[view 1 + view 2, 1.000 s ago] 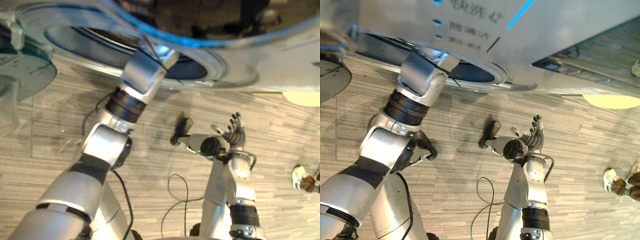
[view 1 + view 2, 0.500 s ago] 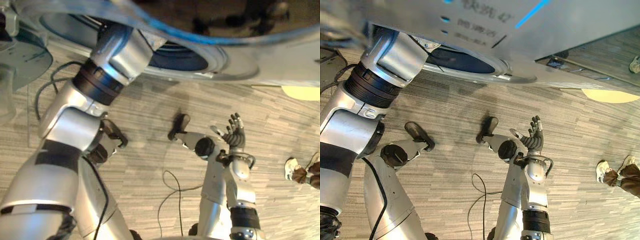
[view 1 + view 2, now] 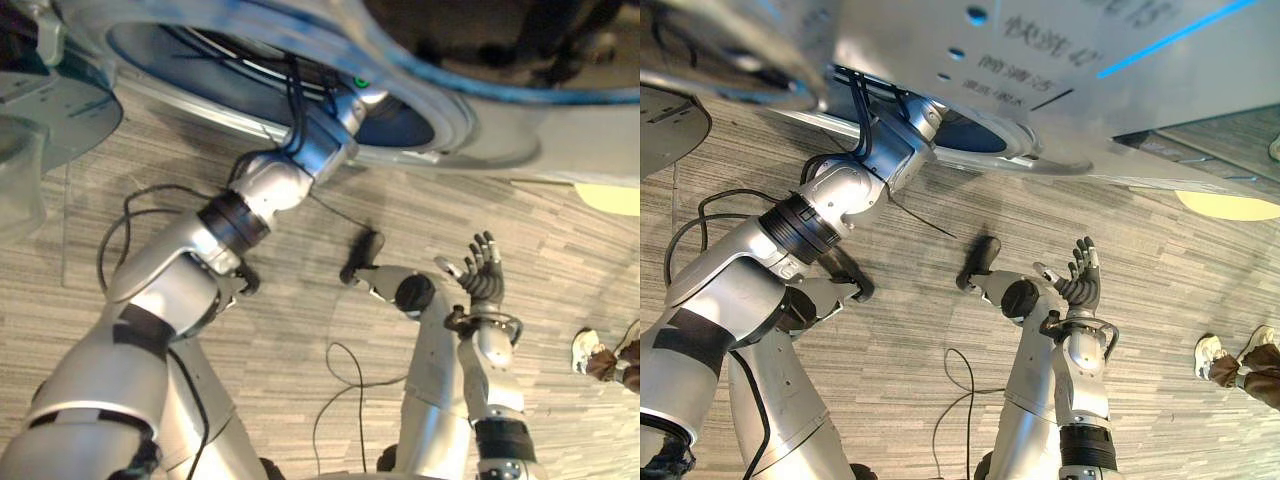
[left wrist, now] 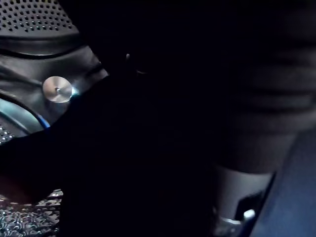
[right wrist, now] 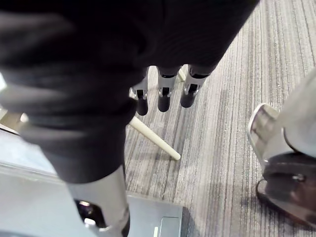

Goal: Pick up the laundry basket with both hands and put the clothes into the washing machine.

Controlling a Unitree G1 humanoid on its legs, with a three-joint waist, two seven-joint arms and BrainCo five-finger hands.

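left hand (image 4: 241, 193) inside washing machine (image 3: 500, 150), fingers hidden: we cannot tell | right hand (image 3: 484, 275) relaxed, empty | we judge clothes soft, light, limp: bunch a fold

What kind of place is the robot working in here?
Likely a laundry corner of an office or showroom: a front-loading washing machine with a round drum opening, grey striped carpet flooring, and a person's shoe at the edge.
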